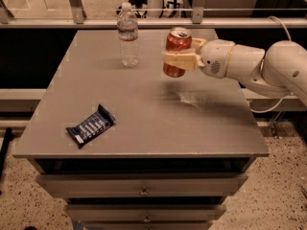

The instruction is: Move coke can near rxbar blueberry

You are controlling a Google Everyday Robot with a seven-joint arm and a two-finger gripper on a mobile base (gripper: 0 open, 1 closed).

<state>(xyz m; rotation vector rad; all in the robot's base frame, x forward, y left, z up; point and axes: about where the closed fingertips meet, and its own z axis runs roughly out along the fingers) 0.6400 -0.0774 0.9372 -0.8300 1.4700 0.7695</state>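
Observation:
The red coke can (177, 41) with a silver top is held upright in the air above the right back part of the grey table (144, 104). My gripper (175, 59) reaches in from the right and is shut on the can's middle. The dark blue rxbar blueberry (90, 126) lies flat at the table's front left, well away from the can.
A clear plastic water bottle (128, 35) stands upright at the back of the table, left of the can. My white arm (254, 66) stretches over the table's right edge. Drawers (144, 188) run below the table front. A rail runs behind the table.

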